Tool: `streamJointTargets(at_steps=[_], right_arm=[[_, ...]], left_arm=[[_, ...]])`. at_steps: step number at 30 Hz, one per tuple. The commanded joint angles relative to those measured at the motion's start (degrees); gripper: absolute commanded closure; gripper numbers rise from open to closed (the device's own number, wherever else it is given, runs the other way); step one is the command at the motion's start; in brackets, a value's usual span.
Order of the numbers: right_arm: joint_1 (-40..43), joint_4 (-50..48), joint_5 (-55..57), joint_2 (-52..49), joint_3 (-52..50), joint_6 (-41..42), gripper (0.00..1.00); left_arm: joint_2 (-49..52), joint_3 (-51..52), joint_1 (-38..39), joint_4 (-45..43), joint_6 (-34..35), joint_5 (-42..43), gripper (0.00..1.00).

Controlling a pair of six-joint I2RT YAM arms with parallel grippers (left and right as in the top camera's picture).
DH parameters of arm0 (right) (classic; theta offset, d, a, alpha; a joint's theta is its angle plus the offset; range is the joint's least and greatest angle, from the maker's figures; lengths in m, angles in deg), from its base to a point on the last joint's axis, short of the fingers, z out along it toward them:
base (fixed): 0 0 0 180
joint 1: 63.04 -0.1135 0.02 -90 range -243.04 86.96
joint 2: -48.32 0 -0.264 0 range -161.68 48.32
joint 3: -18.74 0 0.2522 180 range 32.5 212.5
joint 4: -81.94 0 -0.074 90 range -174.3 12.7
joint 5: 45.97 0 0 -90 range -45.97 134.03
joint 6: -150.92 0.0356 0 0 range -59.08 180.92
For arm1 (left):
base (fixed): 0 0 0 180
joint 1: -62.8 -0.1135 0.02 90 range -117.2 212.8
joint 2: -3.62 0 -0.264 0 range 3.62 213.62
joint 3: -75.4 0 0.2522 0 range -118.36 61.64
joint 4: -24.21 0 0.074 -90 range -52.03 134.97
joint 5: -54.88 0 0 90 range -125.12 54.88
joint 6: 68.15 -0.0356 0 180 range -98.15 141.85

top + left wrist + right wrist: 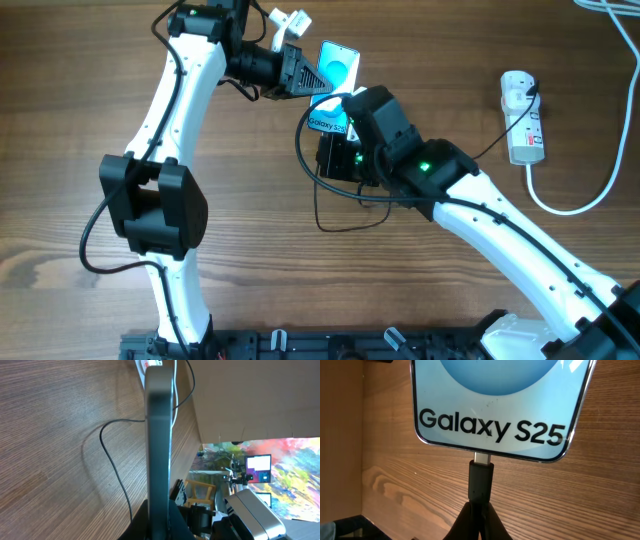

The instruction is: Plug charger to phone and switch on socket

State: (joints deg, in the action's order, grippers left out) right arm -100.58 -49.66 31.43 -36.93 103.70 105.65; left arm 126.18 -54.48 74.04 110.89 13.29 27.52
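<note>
The phone (337, 66) with its light-blue screen and "Galaxy S25" lettering (492, 425) is held above the table. My left gripper (300, 72) is shut on the phone, which shows edge-on in the left wrist view (159, 435). My right gripper (481, 510) is shut on the charger's black connector (481, 480), whose metal tip touches the phone's bottom edge at the port. The charger's thin black cable (330, 195) loops over the table and also shows in the left wrist view (112, 460). The socket (522, 115), a white power strip, lies at the far right.
A thick white cord (590, 195) runs from the socket around the right side of the wooden table (60, 120). A black rail (300, 345) lines the front edge. The right arm (480, 200) stretches across the table's right half.
</note>
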Motion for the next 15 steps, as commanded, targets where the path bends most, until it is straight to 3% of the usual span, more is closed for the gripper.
streamJointTargets(at_steps=[1,15], right_arm=[[2.38,-3.89,8.24,-0.24,4.68,-1.31,0.96],[3.45,-0.22,9.33,-0.26,4.98,-2.82,0.95]], left_arm=[[-1.81,0.07,0.92,1.95,-1.75,0.70,0.96],[-1.81,0.07,0.90,2.10,-1.73,0.74,0.96]])
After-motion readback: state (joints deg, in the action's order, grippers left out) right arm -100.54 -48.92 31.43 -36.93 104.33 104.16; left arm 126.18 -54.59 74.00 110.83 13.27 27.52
